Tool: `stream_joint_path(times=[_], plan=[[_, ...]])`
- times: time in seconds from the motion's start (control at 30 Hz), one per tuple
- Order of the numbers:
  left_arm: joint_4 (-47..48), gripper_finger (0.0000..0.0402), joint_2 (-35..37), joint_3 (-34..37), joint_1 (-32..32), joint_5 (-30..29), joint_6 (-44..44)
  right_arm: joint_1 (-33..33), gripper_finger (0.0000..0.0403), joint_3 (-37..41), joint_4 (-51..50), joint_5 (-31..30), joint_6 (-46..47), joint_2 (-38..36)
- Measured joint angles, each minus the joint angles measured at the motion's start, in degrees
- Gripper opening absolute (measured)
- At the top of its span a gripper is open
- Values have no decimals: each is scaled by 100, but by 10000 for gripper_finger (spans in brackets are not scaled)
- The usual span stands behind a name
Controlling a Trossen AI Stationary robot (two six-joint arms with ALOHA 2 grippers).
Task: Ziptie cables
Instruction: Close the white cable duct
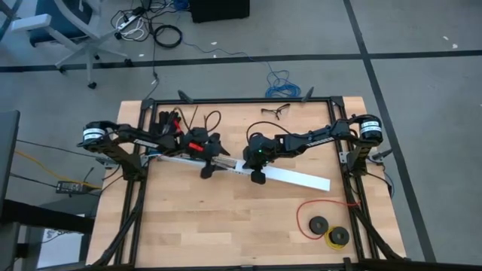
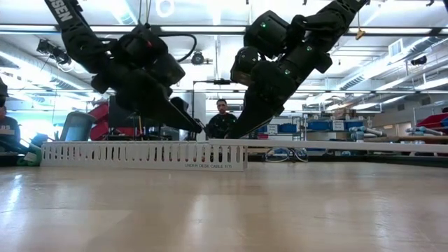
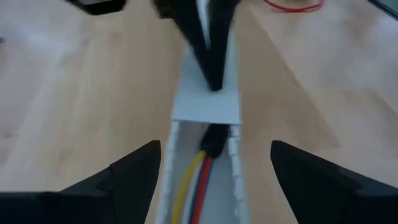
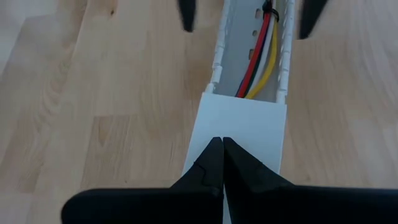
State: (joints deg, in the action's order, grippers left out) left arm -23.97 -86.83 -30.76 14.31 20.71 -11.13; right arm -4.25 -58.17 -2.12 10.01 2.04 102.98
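A long white slotted channel [image 1: 181, 159] lies across the table's middle. The cables [image 4: 258, 56], red, yellow, blue and white wires, run inside it and pass under a flat white lid [image 4: 242, 130] that covers the channel's right stretch. My right gripper [image 4: 222, 142] is shut, with its tips on that lid near its left end. My left gripper [image 3: 214, 180] is open and hovers over the uncovered channel [image 3: 205, 186], one finger on each side and touching nothing. It points toward the right gripper. My right gripper sets the tips of its shut fingers [image 3: 211, 74] on the lid's top face [image 4: 239, 124], close to the end where the cables go under. The fingers slant down from the table's right and lie along the lid. The lid sits level on the channel.
A red wire loop with black spools [image 1: 324, 224] lies at the near right. A small dark object [image 1: 275, 111] lies at the far edge. Black frame rails [image 1: 354, 196] border the table. A person [image 2: 222, 120] shows in the room beyond.
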Motion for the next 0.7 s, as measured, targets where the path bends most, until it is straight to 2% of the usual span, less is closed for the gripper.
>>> stream_joint_path(times=[0.17, 0.4, 0.7], plan=[[-5, 314, -177, 0, -169, -75, -27, -9, 0, 0, 12, -1, 95, 2], [-259, 314, -452, -11, -254, -610, -48, 3, 0, 0, 62, 37, 288, 2], [-331, 314, -467, -35, -252, -679, -85, 44, 0, 0, 73, 32, 433, 4]])
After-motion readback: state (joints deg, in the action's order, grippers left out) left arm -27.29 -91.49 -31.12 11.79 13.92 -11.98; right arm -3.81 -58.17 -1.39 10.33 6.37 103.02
